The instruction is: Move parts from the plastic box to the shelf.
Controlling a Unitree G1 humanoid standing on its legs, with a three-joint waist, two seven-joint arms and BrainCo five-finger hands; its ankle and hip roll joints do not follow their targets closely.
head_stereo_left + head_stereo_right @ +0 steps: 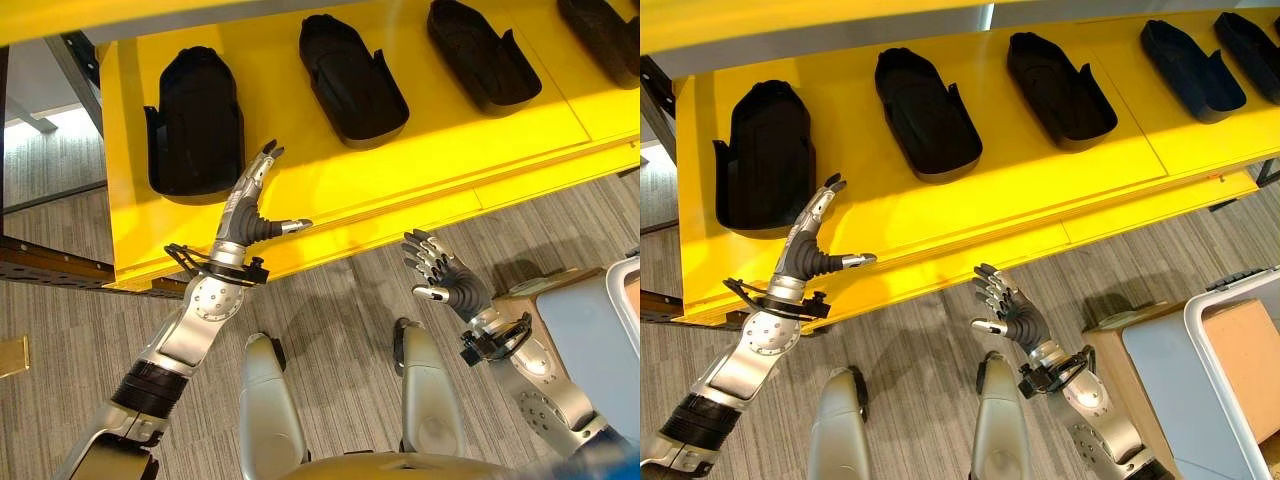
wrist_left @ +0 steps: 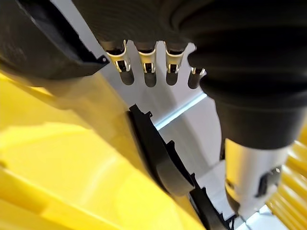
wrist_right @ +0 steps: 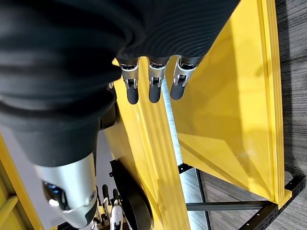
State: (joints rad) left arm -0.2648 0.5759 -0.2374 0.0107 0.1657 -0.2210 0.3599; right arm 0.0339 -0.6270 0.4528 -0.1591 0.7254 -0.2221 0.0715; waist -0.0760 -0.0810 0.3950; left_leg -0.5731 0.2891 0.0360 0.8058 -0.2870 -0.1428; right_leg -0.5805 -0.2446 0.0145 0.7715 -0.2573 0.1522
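**Inspector:** What is the left hand doing over the yellow shelf (image 1: 330, 190)?

**Operator:** I am seeing the left hand (image 1: 250, 215) reaching over the shelf's front part with its fingers (image 1: 262, 165) stretched out straight and the thumb (image 1: 292, 227) sticking out sideways. It is holding nothing. The fingertips are lying just beside the near end of the leftmost black part (image 1: 195, 125); I cannot tell whether they are touching it. In the left wrist view the straight fingers (image 2: 146, 67) are pointing past the shelf surface toward the parts lined up beyond.

**Inspector:** And the right hand?

**Operator:** The right hand (image 1: 1012, 310) is hanging in front of the shelf's front edge, over the grey floor (image 1: 330, 310), well clear of the parts. Its fingers are extended, loosely spread, with nothing in them. In the right wrist view the fingers (image 3: 152, 79) are showing straight against the shelf's yellow edge.

**Inspector:** Where are the parts sitting?

**Operator:** Black moulded parts are lying in a row along the shelf: after the leftmost one, a second part (image 1: 350, 80), a third part (image 1: 480, 55), and a fourth part (image 1: 600, 30) toward the shelf's right end. The right eye view is showing five. To the right of the shelf, on the floor side, a plastic box (image 1: 1230, 370) with a pale rim is standing, beside the right arm.
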